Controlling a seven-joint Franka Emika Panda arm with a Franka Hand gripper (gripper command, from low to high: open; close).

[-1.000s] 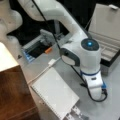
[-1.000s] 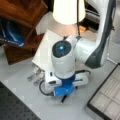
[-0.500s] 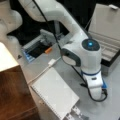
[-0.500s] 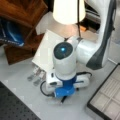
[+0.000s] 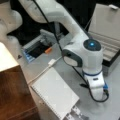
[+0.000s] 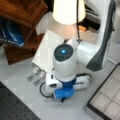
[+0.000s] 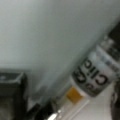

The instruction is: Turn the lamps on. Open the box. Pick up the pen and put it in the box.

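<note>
Barely any change: gripper (image 6: 35,77) stays low by the notebook (image 5: 55,92), pen (image 7: 96,71) close under it; can't tell its grip. Box (image 5: 106,30) open, lamp (image 6: 68,11) lit.

Soft, even light — lamp (image 6: 68,11) glows overexposed — wrist view heavily blurred.

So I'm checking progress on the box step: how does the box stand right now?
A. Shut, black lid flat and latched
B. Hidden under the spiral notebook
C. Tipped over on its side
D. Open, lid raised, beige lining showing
D: in a front view the box sits at the right with its lid tilted up and back, beige lining exposed, while the spiral notebook lies apart from it, lower left.
</note>
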